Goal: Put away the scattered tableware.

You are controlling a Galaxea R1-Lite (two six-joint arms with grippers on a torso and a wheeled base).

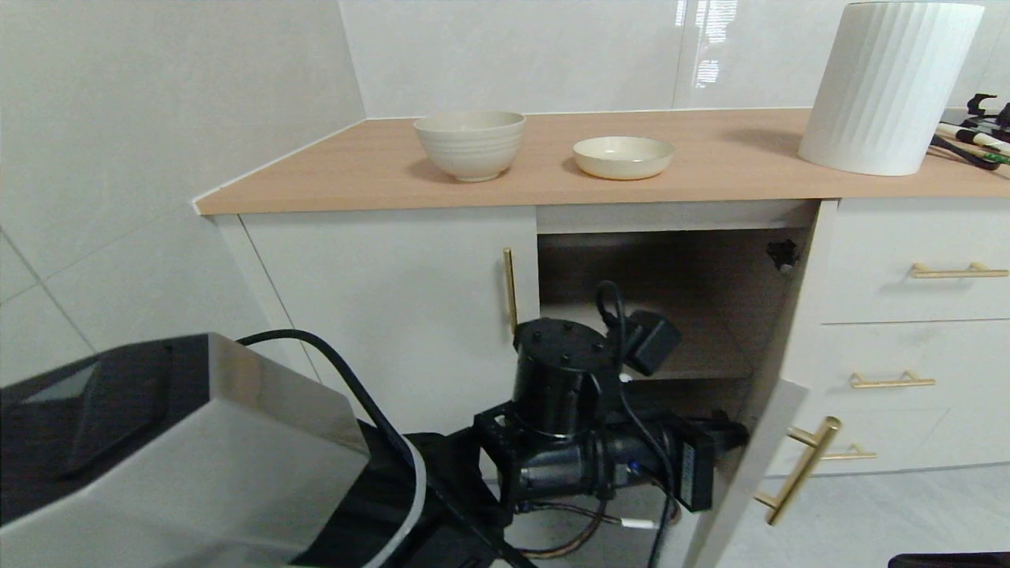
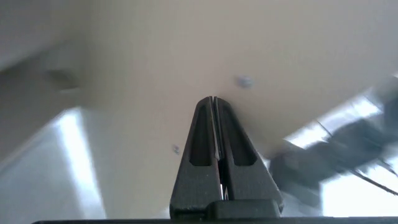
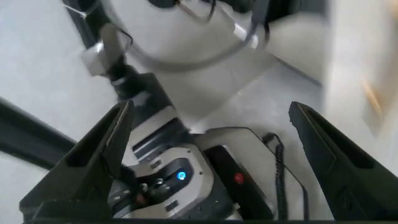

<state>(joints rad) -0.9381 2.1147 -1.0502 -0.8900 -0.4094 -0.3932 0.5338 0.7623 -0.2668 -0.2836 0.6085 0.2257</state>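
Both bits of tableware are up on the light wood-topped bench. There's a ribbed cream ceramic bowl on the left and a shallow cream ceramic dish near it on the right, not touching. Of the two, the dish sits pretty much right above the open cupboard, so I'd guess that's where they're headed.

The action's lower down. The white right-hand cupboard door with the brass bar handle is swung out, showing a brown wooden shelf inside. The left tool has its fingers pressed flat together, pinching nothing. Its tip is right up at a pale flat panel with a couple of small screw heads. I reckon that's the door's inner face, and the tool's closed up like that to act as a blunt pusher rather than a grabber. Can't tell if it's actually touching.

The right tool is spread wide with nothing in it, hanging low over the floor. Looks on the move to me.

My read is that getting the cupboard open is the step in hand, and the putting away hasn't started. The tall white ribbed cylinder at the bench's right end is well apart from the dish.
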